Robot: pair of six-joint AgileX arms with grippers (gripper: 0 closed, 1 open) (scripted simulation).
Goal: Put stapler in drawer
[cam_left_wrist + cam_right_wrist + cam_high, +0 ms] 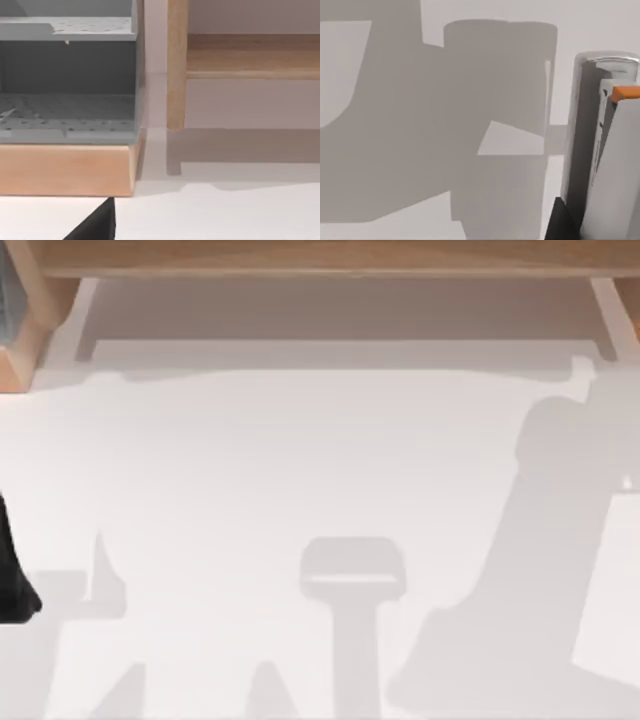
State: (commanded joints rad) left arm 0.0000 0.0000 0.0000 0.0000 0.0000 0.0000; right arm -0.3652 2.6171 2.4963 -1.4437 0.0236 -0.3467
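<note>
The stapler [600, 150], a silver-grey bar with a rounded pale end and an orange tab, stands close to the camera in the right wrist view. It hangs above the white table, which shows only shadows below it. A dark finger [564, 220] of my right gripper presses against the stapler's side. The drawer unit [67, 117] is a grey box with perforated floors on a wooden base. It sits at the table's far left corner [12, 310]. My left arm [15, 580] is at the left edge, and a black part of its gripper [97, 225] points towards the unit.
A wooden shelf [320, 258] runs along the back of the table, and one of its legs [176, 65] stands just beside the drawer unit. The white tabletop [300, 460] carries broad shadows of both arms.
</note>
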